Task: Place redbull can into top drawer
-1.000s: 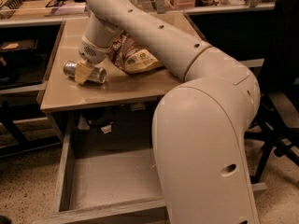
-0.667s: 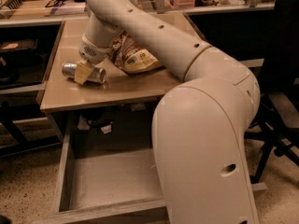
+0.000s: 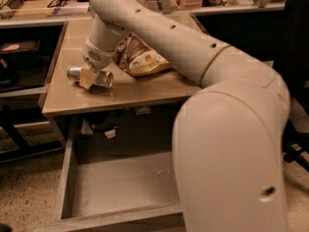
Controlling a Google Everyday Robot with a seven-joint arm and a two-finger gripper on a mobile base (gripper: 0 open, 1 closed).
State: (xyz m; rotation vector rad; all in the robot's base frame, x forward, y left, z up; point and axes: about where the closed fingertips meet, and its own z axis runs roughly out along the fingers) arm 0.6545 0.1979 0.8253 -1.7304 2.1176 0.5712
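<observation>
My pincer sits low over the left part of the worktop, at the end of the arm that reaches in from the right. Its pale fingers are clamped across the middle of the can. The can lies on its side, touching the worktop, with one shiny end sticking out to the left of the fingers and the other to the right. Just right of it and a little farther off lies the bag, close to the wrist but apart from the can.

Below and nearer to me the drawer stands pulled out, its grey bottom bare where I can see it. My own arm hides its right part.

I judge the step in hand to be the lift. To do it well I would raise the can straight up first, so the free ends do not scrape the worktop or nudge the bag. Then I would carry it toward me, past the near edge of the worktop, before lowering. The grip is across the middle, so the can should hang level. I would go down over the left, visible part of the drawer and let go only close to the bottom, since a can on its side may roll.
</observation>
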